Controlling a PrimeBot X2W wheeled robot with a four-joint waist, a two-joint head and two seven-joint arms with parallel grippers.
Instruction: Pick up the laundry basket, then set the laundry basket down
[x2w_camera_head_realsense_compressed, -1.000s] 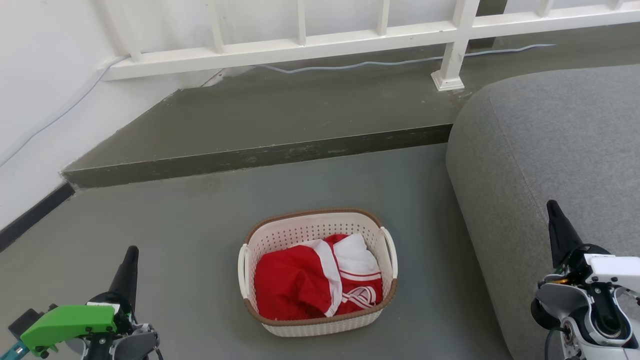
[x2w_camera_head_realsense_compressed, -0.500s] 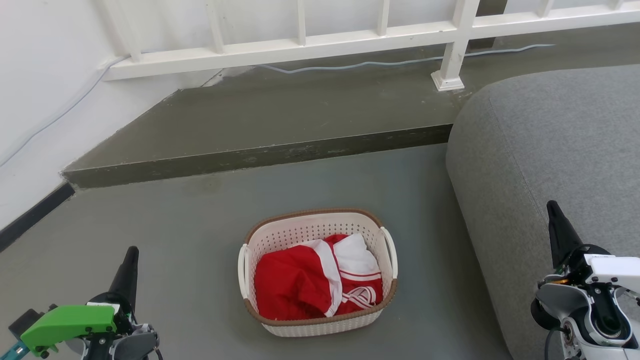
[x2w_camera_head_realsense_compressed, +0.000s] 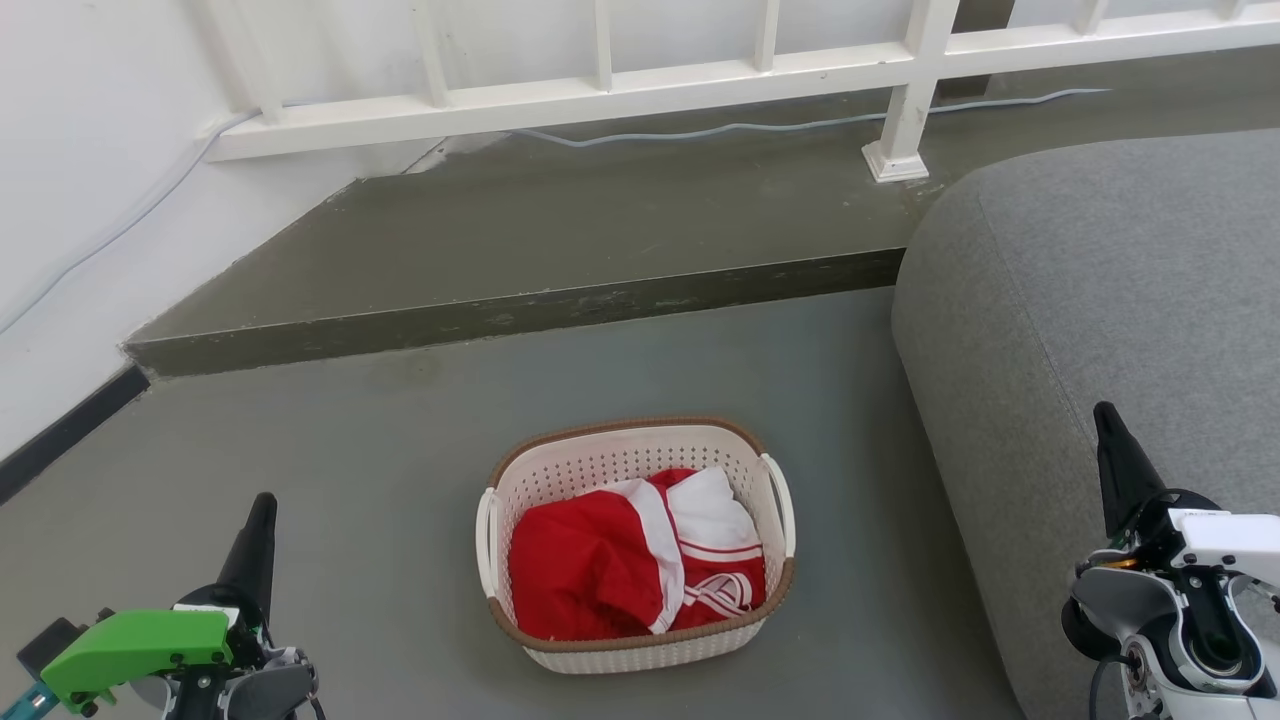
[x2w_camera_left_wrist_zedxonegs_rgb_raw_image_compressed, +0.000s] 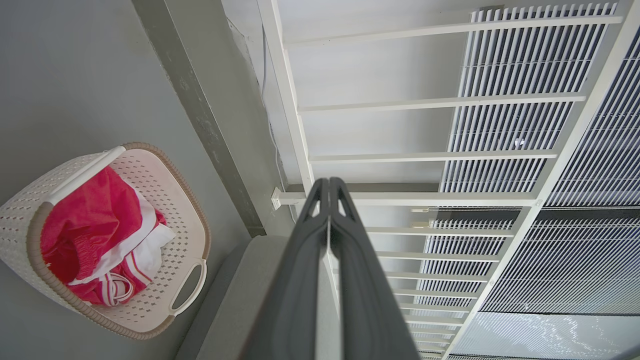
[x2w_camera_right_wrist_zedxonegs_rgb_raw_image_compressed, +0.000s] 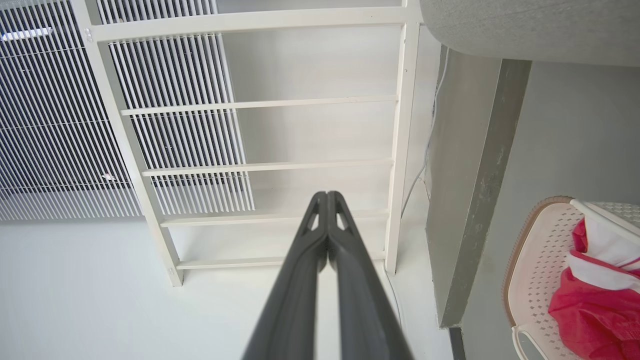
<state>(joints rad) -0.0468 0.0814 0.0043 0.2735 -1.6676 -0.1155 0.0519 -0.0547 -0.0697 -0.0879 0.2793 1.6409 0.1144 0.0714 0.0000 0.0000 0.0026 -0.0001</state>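
Left pincer (x2w_camera_left_wrist_zedxonegs_rgb_raw_image_compressed: 328, 183) and right pincer (x2w_camera_right_wrist_zedxonegs_rgb_raw_image_compressed: 327, 195) both closed, empty, well apart from laundry basket (x2w_camera_head_realsense_compressed: 600, 466), unchanged

Bright, even diffuse light; soft shadows; sharp focus; wrist views wide-angle distorted.

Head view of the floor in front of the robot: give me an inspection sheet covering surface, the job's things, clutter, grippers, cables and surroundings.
Surface: smooth grey floor; darker raised step behind it.
Job's things: small cream-white perforated plastic laundry basket with brown rim, upright on the floor, both white loop handles free; crumpled red and white garment inside.
Clutter: nothing seen.
Grippers: left gripper and right gripper both shut, empty, apart from the basket, one on either side.
Cables: thin pale cable lying along the step under the white barred railing.
Surroundings: white wall at the left; grey fabric sofa on the robot's right of the basket.
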